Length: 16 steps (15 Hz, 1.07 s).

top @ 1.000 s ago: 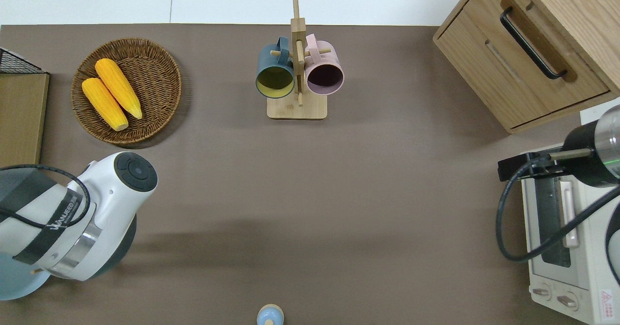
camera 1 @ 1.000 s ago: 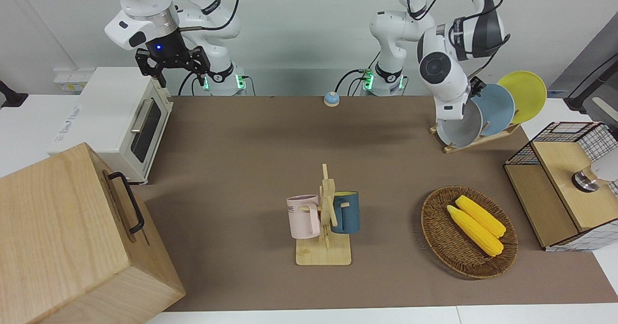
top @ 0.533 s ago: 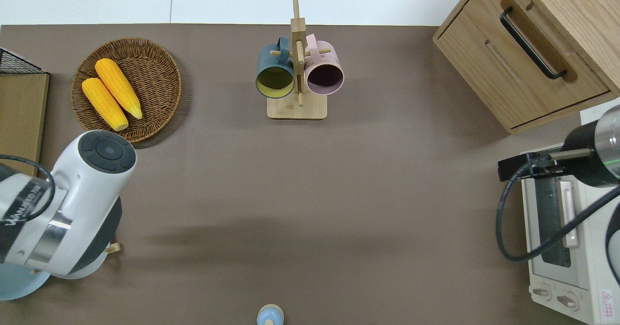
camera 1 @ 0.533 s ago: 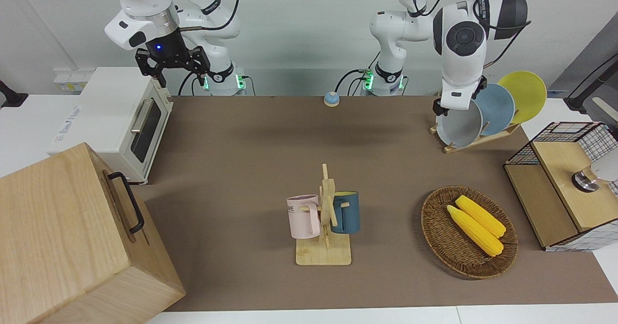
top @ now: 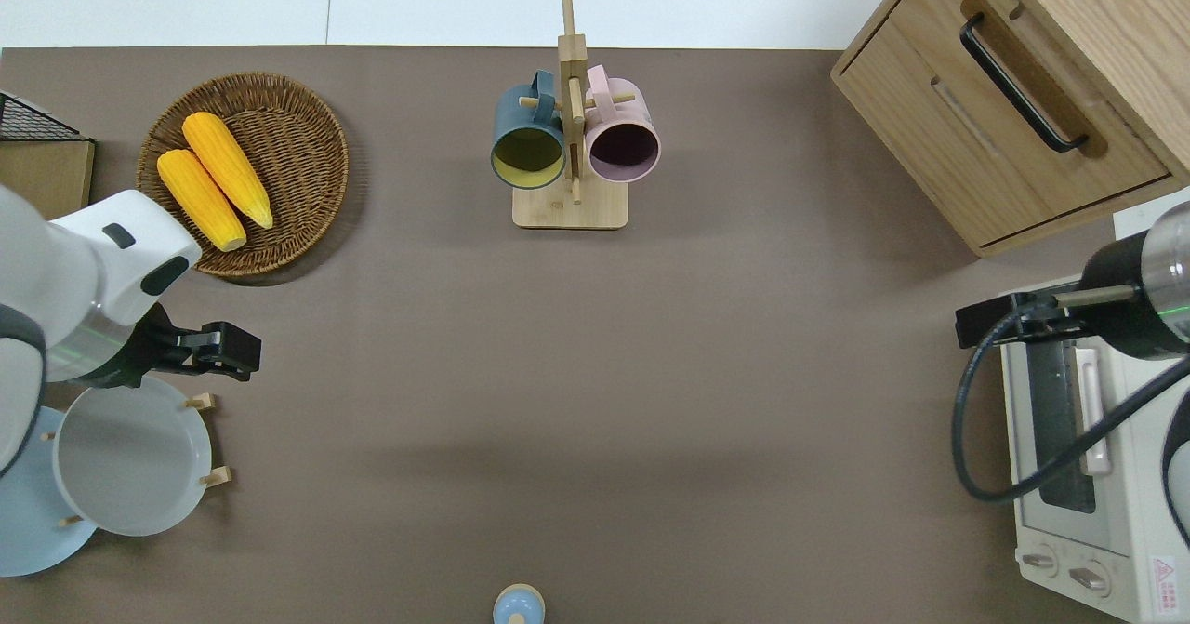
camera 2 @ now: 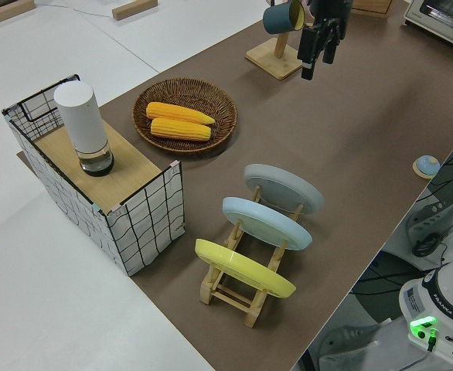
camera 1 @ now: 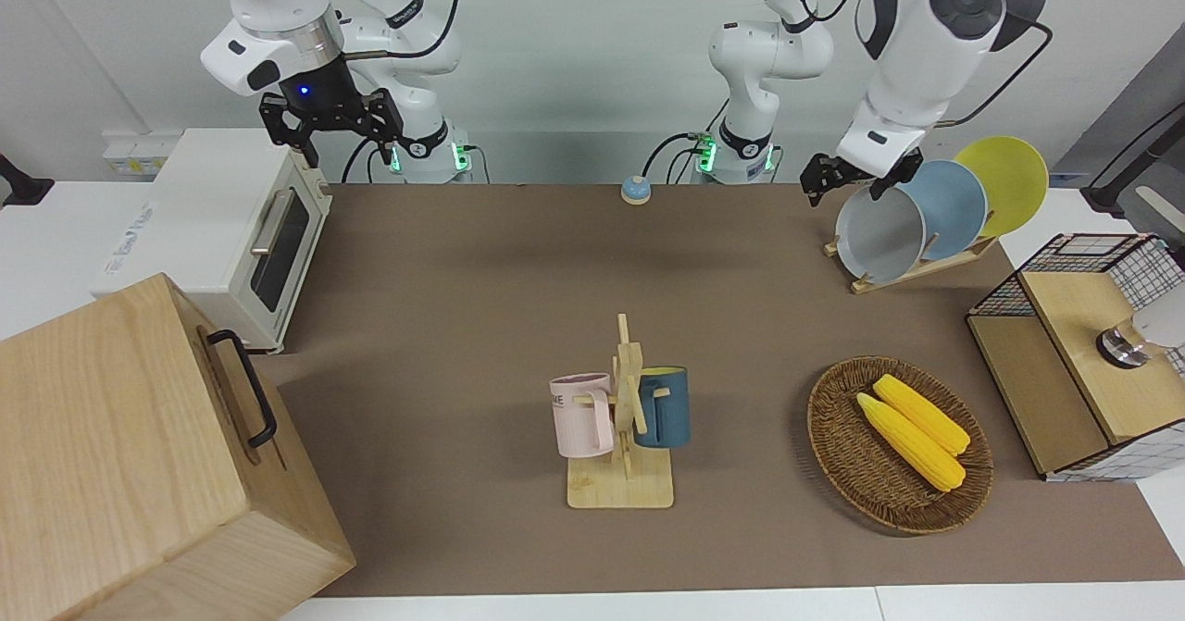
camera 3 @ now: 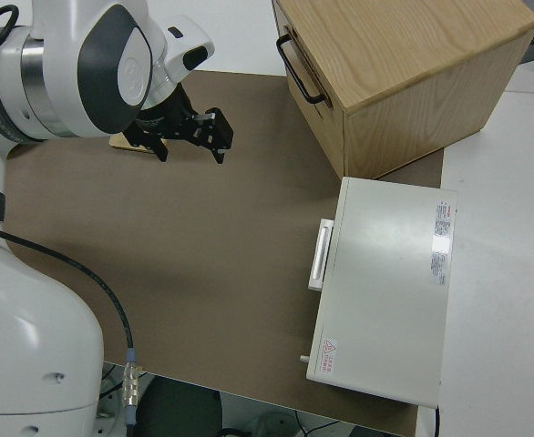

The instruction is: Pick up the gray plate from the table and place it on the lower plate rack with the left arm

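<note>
Left gripper (camera 1: 850, 175) has lifted off gray plate (camera 1: 879, 234), jaws released; plate sits in lower plate rack (camera 1: 912, 270); right arm parked, jaws open

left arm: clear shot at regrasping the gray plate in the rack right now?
Probably yes. The left gripper is open just above the gray plate, which stands in the outermost slot of the lower plate rack; its top rim is exposed, and the blue plate sits behind.
</note>
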Each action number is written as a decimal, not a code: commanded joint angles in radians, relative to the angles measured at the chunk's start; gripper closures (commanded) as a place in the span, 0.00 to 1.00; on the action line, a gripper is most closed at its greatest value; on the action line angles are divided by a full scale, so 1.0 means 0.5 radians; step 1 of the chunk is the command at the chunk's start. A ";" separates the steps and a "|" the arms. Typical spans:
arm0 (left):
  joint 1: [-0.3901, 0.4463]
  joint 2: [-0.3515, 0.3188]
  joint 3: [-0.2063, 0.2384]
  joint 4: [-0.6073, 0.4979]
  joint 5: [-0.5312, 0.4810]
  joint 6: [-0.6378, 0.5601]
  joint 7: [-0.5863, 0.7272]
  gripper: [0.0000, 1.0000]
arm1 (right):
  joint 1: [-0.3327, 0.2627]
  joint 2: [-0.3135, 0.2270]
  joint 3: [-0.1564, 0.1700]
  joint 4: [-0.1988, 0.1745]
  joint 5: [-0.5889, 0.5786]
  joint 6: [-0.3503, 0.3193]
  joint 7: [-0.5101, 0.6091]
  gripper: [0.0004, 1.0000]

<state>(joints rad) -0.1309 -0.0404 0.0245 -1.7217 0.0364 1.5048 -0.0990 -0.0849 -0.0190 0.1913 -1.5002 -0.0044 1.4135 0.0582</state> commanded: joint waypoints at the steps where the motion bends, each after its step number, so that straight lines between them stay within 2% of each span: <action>1: 0.093 0.019 0.003 0.114 -0.159 0.021 0.427 0.01 | -0.014 -0.005 0.010 0.012 0.015 -0.029 0.000 0.01; 3: 0.096 0.016 0.003 0.161 -0.177 0.025 0.603 0.01 | -0.014 -0.005 0.013 0.012 0.015 -0.029 -0.003 0.01; 6: 0.093 0.013 -0.006 0.194 -0.159 0.021 0.527 0.00 | -0.014 -0.005 0.010 0.012 0.015 -0.029 0.000 0.01; 16: 0.093 0.010 -0.006 0.213 -0.140 0.000 0.532 0.00 | -0.014 -0.005 0.013 0.012 0.015 -0.029 0.000 0.01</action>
<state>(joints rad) -0.0857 -0.0407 0.0222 -1.6338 -0.0323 1.5147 0.1597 -0.0849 -0.0190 0.1913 -1.5002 -0.0044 1.4135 0.0582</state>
